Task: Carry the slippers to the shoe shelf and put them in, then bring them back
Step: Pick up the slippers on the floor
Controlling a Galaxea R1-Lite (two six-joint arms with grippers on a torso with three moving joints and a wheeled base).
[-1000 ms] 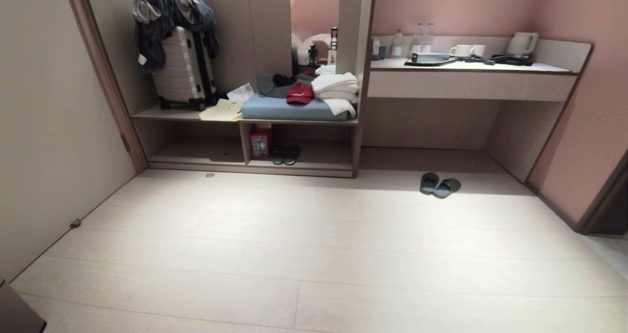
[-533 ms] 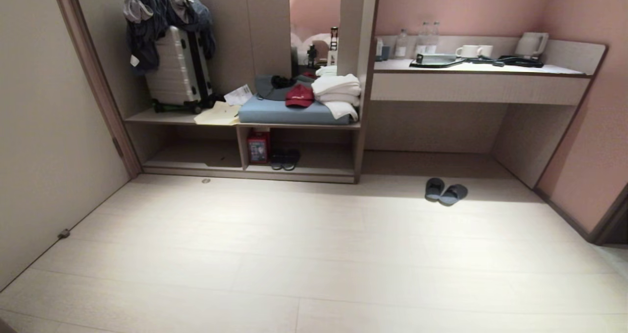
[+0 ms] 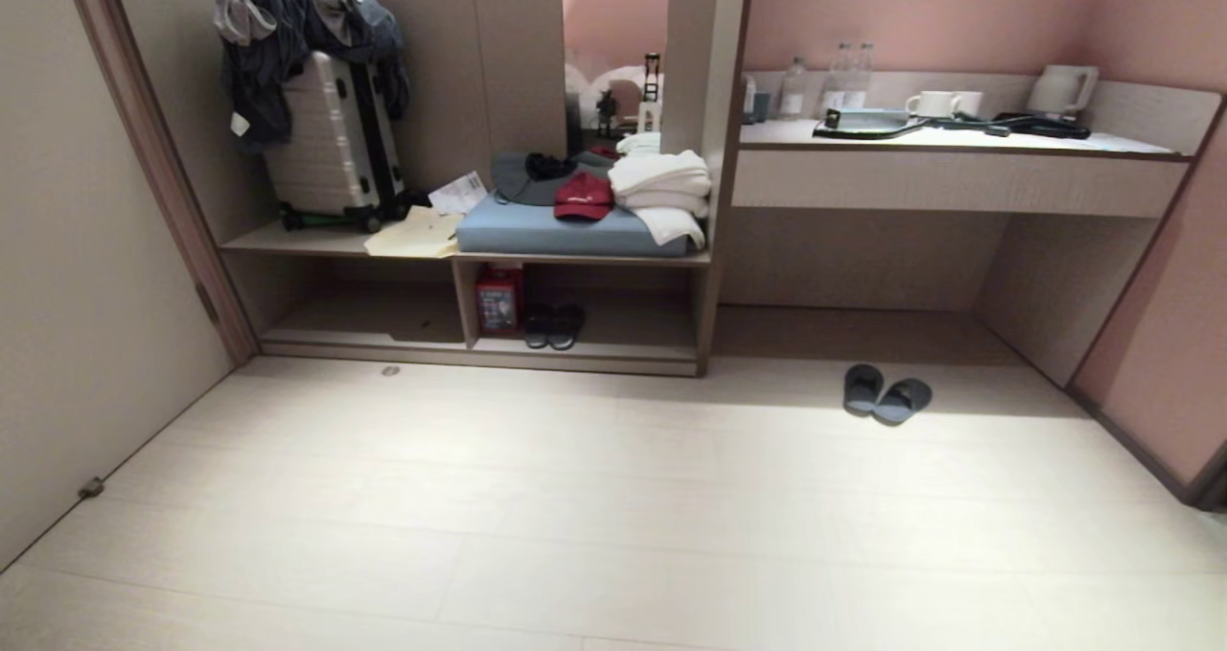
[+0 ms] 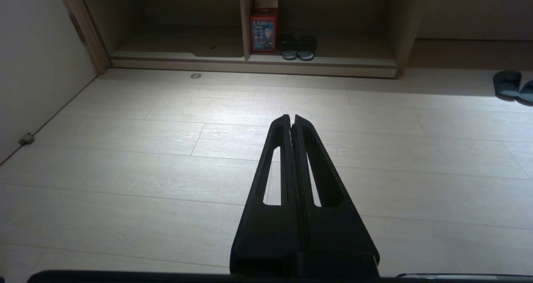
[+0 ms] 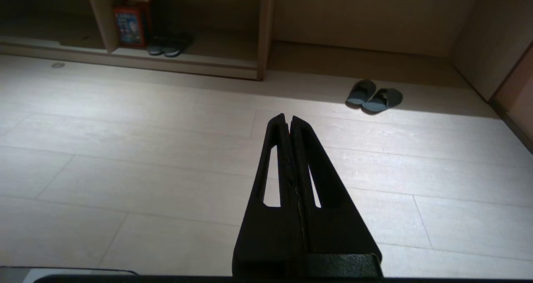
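slippers (image 3: 887, 394) lay side by side on the floor at right, before the desk recess, apart from the shoe shelf (image 3: 585, 330); left gripper (image 4: 291, 117) and right gripper (image 5: 287, 117) were clenched, empty.

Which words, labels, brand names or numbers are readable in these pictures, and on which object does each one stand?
No text can be read.
Red box in the shoe shelf: printed label, too small to read.
Red cap: a white mark, blurred.
White paper beside the suitcase: print unreadable.
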